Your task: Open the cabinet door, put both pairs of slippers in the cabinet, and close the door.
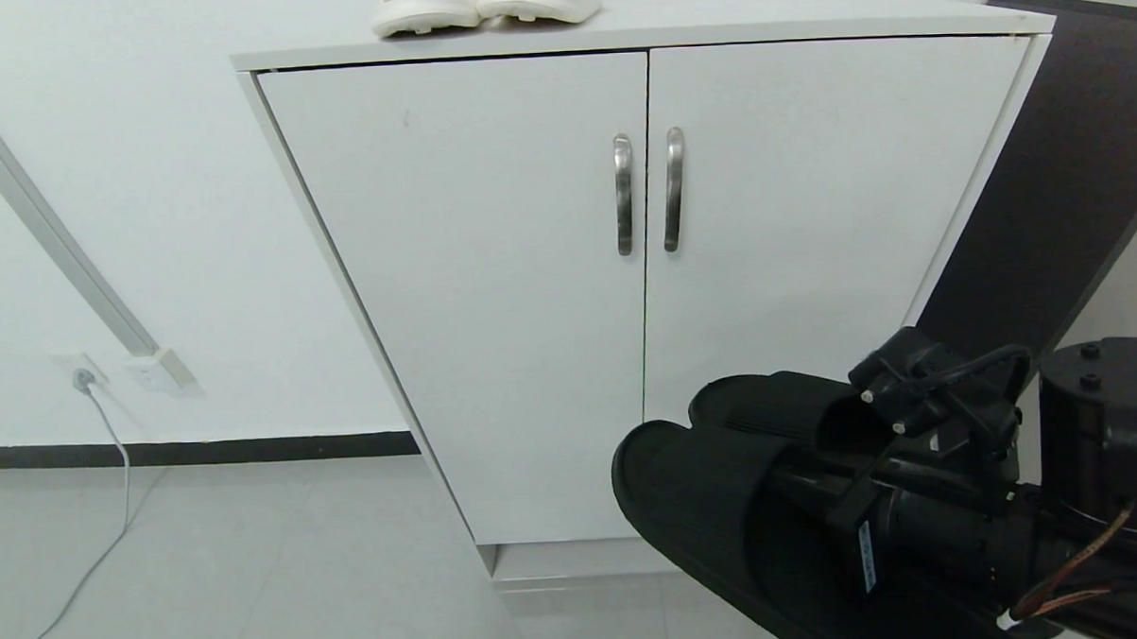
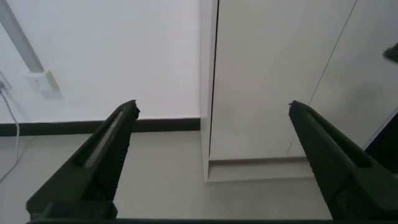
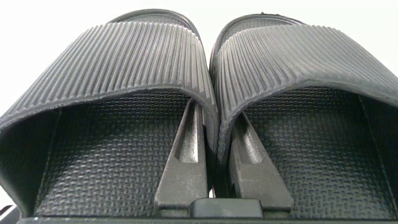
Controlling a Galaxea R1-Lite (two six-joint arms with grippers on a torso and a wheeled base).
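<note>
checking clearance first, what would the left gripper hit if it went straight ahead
Probably the cabinet, at its left front corner: that edge sits midway between the open fingers of the left gripper. Nothing nearer shows; depth is unclear.

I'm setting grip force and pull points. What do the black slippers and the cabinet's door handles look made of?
The black slippers look like soft moulded rubber or foam, matte: ribbed straps, diamond-textured footbeds. The door handles look like brushed metal, from their satin grey sheen; coated plastic can't be ruled out.
</note>
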